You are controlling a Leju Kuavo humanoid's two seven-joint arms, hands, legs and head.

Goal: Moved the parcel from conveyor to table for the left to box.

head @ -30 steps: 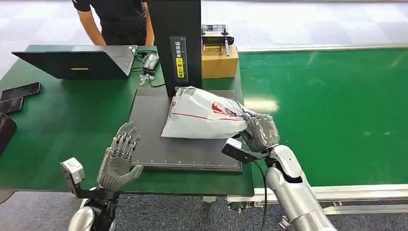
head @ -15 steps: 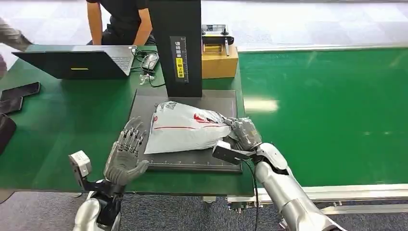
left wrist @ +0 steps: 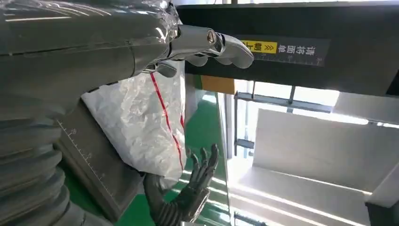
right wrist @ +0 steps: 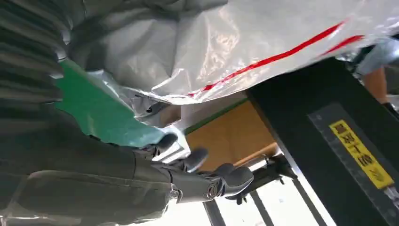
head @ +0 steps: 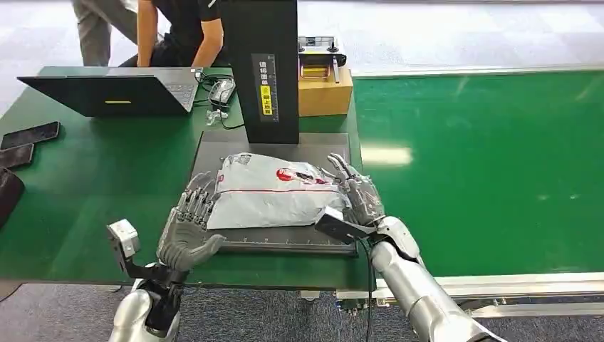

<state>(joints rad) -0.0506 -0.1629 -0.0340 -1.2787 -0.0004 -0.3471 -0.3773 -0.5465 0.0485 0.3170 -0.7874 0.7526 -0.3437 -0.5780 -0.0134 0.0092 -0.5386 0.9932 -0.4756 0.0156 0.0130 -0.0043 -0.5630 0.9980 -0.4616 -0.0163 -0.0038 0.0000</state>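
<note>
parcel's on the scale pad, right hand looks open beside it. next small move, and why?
Probably draw the right hand back toward the conveyor. The parcel lies flat on the dark pad, the right hand's fingers are spread at its end rather than gripping, and the left hand waits open at the other end.
</note>
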